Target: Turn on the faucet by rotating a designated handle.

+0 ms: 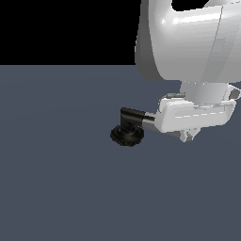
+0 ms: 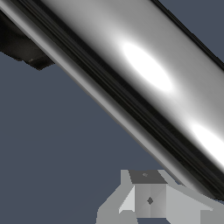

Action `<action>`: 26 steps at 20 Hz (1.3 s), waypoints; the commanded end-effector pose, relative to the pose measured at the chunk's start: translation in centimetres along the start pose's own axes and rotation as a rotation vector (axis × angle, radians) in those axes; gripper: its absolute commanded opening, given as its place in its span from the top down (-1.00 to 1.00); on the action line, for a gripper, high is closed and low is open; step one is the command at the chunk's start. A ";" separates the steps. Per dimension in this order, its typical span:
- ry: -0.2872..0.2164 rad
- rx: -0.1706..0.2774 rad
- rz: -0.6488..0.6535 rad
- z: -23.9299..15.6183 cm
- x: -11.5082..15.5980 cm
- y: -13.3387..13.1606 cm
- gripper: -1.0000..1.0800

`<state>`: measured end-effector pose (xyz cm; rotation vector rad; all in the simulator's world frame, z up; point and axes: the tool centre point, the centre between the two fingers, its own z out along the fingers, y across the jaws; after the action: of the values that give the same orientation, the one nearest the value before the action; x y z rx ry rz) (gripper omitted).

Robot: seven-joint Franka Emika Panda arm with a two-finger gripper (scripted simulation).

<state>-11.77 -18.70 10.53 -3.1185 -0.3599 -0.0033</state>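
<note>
The faucet (image 1: 128, 133) sits on the flat grey-blue surface (image 1: 56, 179), a little toward the exterior view's right of centre. Its black round ribbed base (image 1: 125, 136) rests on the surface, and a short black elbow (image 1: 132, 115) rises from it and turns toward the exterior view's right. The handle (image 1: 149, 122), a chrome cylindrical bar, runs on from the elbow, but only a short dark-grey stretch of it shows before it disappears behind the white hand of the robot arm (image 1: 188, 42).

The pincer (image 1: 188, 136) is low over the surface, right at the far part of the handle; the hand's white body covers most of it in the exterior view, with just a grey fingertip (image 1: 189, 137) poking out beneath. In the wrist view the handle (image 2: 144, 74) fills the frame as a broad shiny bar running diagonally, very close to the camera, with a bit of the black base showing past its edge at the upper left. One grey finger (image 2: 148, 199) is seen beside the bar, close to its edge. Whether the pincer is apart or clamped on the handle cannot be told from these views
</note>
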 end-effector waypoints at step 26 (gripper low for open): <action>0.000 -0.002 -0.014 0.3 7.5 5.6 1.00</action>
<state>-4.00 -22.90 10.53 -3.1216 -0.3614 -0.0028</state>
